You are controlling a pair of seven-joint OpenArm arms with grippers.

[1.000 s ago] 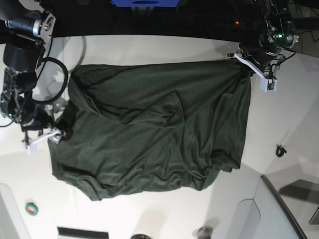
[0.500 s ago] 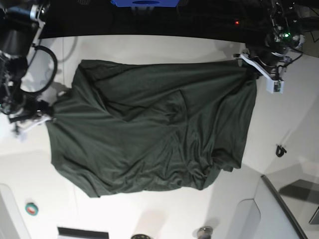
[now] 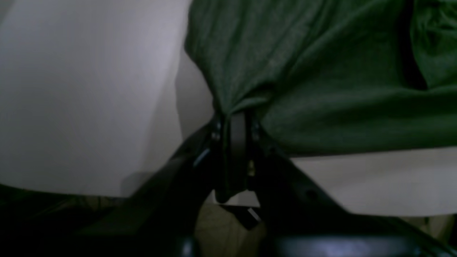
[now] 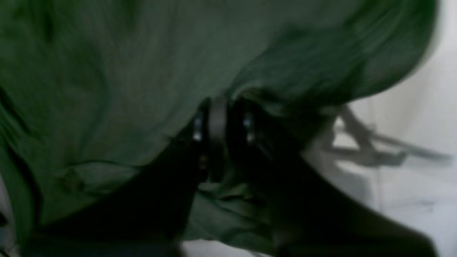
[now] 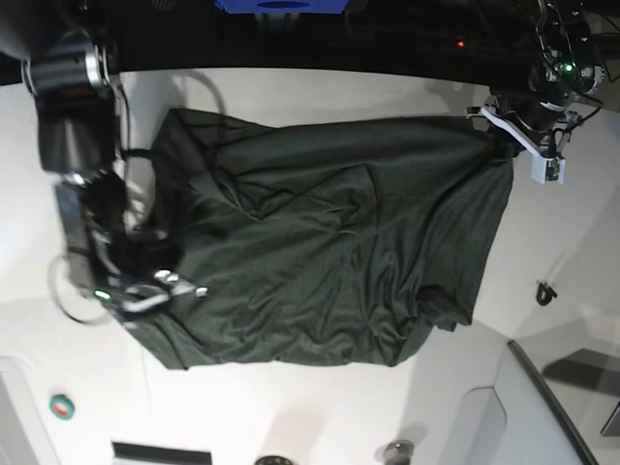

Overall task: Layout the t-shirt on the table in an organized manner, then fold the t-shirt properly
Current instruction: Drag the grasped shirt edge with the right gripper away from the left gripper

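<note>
1. Shirt: dark green, spread across middle of table, creased; diagonal folds thru centre, bunched lump at lower right hem. Sleeves/neck not distinguishable in base view.
2. Hidden/unclear: right wrist view motion-blurred; cloth fills most of frame and drapes over the finger bases, so how much fabric sits in the nip is hard to read. Left wrist view dim; lower part is dark gripper body, w/ table edge and floor around it. In base view the right arm covers the shirt's left edge.
3. Left gripper: jaws pressed together, pinching a gathered peak of shirt edge; fabric fans up and right from the nip. In base view it sits at shirt's top right corner, near the table's far edge.
4. Right gripper: jaws look nearly together w/ cloth bunched at tips; whether it truly grips, can't tell. In base view it lies on shirt's lower left part.
5. Vs 1 s ago: right gripper was at the shirt's left edge, now further in over the cloth & lower; left edge pulled straighter, top left corner higher. Left gripper shifted slightly right & up, top edge tauter.
6. Other: small teal roll on table, lower left, well apart from shirt.
</note>
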